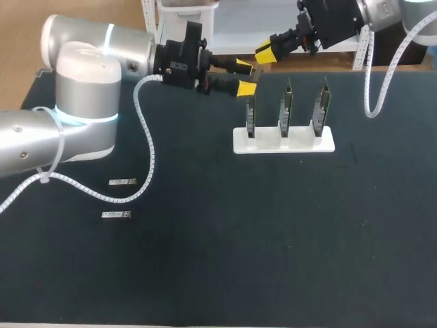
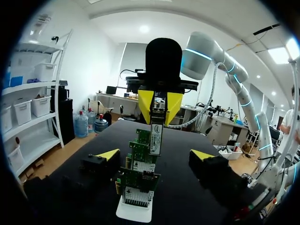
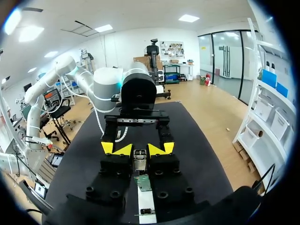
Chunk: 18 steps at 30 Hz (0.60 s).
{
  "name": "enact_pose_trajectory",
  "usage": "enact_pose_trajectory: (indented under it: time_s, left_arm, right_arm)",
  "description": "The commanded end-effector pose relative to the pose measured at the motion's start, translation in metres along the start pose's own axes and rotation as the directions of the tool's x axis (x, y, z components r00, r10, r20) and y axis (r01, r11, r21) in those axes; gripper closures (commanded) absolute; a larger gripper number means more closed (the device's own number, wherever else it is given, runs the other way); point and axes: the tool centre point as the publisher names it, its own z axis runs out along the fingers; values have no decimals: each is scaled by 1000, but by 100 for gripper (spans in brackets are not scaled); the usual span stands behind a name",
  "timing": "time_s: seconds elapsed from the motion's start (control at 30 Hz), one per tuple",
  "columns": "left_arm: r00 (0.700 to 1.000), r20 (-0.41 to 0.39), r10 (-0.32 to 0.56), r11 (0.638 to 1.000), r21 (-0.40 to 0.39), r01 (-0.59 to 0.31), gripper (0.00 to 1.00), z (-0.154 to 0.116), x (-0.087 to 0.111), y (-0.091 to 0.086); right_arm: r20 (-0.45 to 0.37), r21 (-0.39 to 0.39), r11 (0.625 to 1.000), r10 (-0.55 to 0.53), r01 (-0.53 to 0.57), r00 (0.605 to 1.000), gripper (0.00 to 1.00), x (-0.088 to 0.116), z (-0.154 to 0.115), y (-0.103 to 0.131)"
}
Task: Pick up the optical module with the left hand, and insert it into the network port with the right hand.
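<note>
Optical module (image 2: 156, 136) hangs pinched in right tool (image 2: 159, 108), just above the port cards (image 1: 250, 113). The left tool (image 1: 246, 76) gapes wide, empty, flanking it. Risk: a slight tilt in the grip would jam the module at the port mouth, or it could snag the left tool on descent.

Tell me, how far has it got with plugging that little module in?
About halfway. The pick-up looks done: the optical module is gripped in the right hand, and the left hand stands open. The module hangs close to the circuit boards on their white stand; plugging it in is left.
</note>
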Motion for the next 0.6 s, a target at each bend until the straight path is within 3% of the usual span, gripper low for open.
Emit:
enact_pose_trajectory:
  time_s: [0.03, 0.6]
  left_arm:
    - [999, -38, 1, 1000, -8, -2, 0, -8, -1, -6]
    - [974, -225, -19, 1000, -23, 14, 0, -17, 27, -7]
  right_arm:
    - [1, 11, 1000, -1, 1, 1000, 100, 0, -1, 3]
    - [21, 27, 1000, -4, 3, 1000, 100, 4, -1, 8]
